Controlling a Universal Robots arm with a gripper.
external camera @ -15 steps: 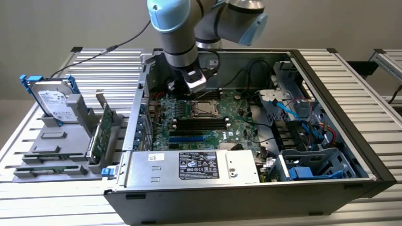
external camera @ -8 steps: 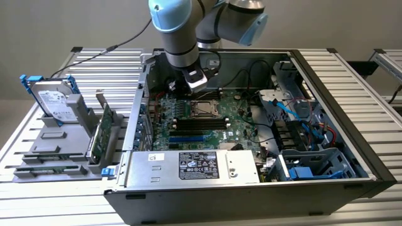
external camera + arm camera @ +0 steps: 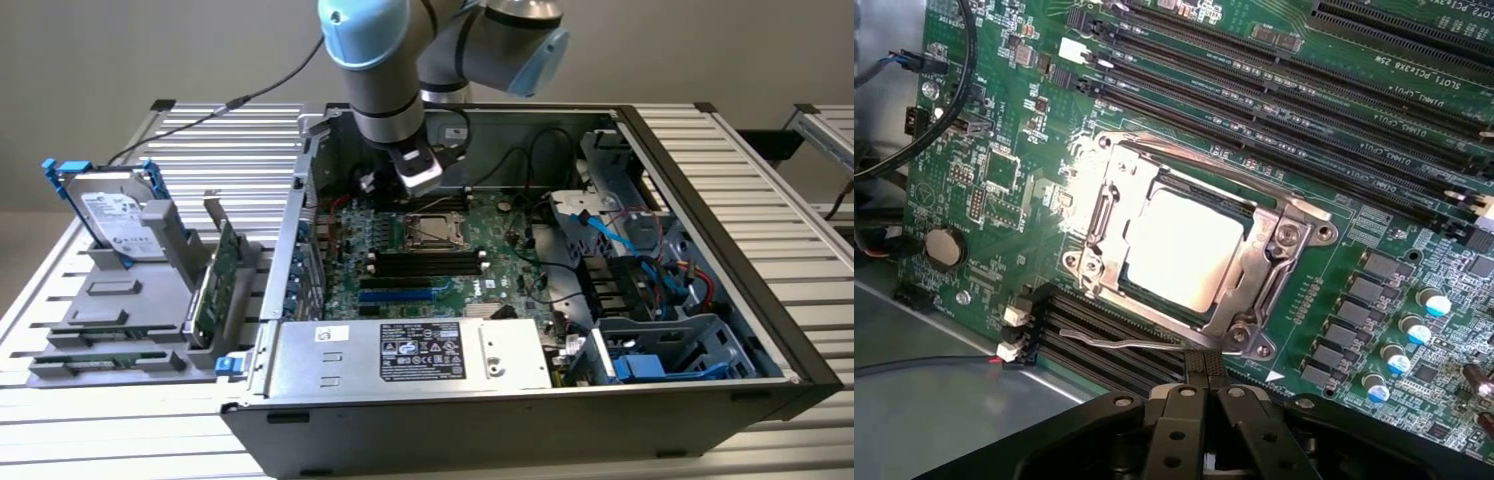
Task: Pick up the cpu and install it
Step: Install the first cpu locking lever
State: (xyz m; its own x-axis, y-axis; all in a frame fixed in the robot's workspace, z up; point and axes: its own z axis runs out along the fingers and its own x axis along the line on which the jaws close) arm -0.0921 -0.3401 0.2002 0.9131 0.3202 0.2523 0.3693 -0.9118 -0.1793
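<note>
The arm (image 3: 380, 70) reaches down into the open computer case (image 3: 727, 215), and its gripper (image 3: 1202, 388) hangs low over the green motherboard (image 3: 1004, 170). The black fingers are pressed together with nothing between them. The cpu (image 3: 1182, 250), a flat square chip with a bright, shiny metal top, lies level inside the silver socket frame (image 3: 1294, 235), whose metal edges surround it on all sides. It sits just beyond the fingertips, near them but apart, with no contact between chip and gripper. In the exterior view the gripper stands just behind the socket, toward the back wall of the case. Long black memory slots (image 3: 1274, 90) run along the far side of the socket from the gripper, and a shorter bank of them lies between the socket and the fingers. A silver power supply box (image 3: 414, 352) with a black sticker fills the front of the case. At the exterior view's left, outside the case, a labelled hard drive (image 3: 114, 215) with a blue bracket stands tilted in a grey holder.
</note>
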